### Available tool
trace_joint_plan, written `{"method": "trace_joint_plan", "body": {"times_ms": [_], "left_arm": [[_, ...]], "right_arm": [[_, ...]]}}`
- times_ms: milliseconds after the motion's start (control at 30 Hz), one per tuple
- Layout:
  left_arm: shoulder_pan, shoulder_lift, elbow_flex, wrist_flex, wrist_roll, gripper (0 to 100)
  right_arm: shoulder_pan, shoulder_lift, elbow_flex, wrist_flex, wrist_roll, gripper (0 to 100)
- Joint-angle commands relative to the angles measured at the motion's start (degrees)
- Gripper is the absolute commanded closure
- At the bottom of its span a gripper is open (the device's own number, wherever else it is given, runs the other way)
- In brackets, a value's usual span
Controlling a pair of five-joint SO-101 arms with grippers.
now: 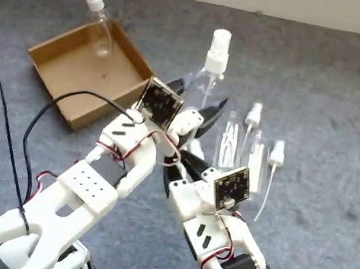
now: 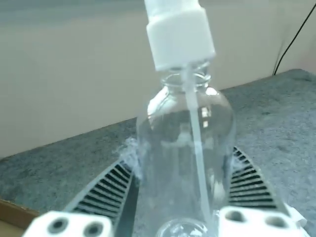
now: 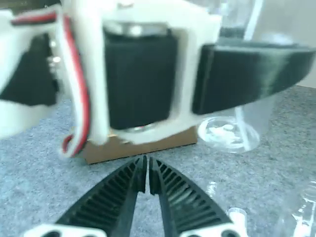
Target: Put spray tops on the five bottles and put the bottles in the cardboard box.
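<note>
My left gripper (image 1: 199, 96) is shut on a clear bottle (image 1: 206, 87) held upright above the carpet, right of the cardboard box (image 1: 67, 67). A white spray top (image 1: 218, 51) sits on its neck. In the left wrist view the spray top (image 2: 180, 34) rests slightly tilted over the bottle (image 2: 185, 143), its tube running down inside, with my left gripper (image 2: 181, 154) clamped on either side. My right gripper (image 3: 146, 162) is shut on nothing, just below the left arm's wrist. Another capped bottle (image 1: 100, 24) stands in the box.
Loose clear bottles (image 1: 228, 142) and white spray tops (image 1: 254, 114) lie on the grey carpet to the right of the grippers. A black cable (image 1: 35, 131) loops over the carpet left of the arms. The box wall (image 3: 143, 145) shows behind the left arm.
</note>
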Motion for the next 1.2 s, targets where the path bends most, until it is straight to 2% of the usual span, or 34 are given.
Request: {"method": "trace_joint_plan", "body": {"times_ms": [0, 367, 533, 900, 1167], "left_arm": [[0.8, -8.7, 3.3, -1.2, 1.0, 92], [6.6, -17.5, 10.8, -1.2, 1.0, 92], [6.6, -19.4, 13.1, -1.1, 1.0, 92], [6.5, -33.2, 13.8, 16.4, 1.0, 92], [5.5, -35.6, 13.8, 19.3, 0.8, 92]], "right_arm": [[3.8, -0.7, 7.8, -1.8, 0.4, 99.3], [4.1, -0.7, 7.8, -1.6, 0.3, 99.3], [4.4, -0.7, 7.8, -1.6, 0.5, 99.3], [4.4, -0.7, 7.7, -1.6, 0.6, 99.3], [4.4, -0.4, 7.7, -1.5, 0.6, 99.3]]}}
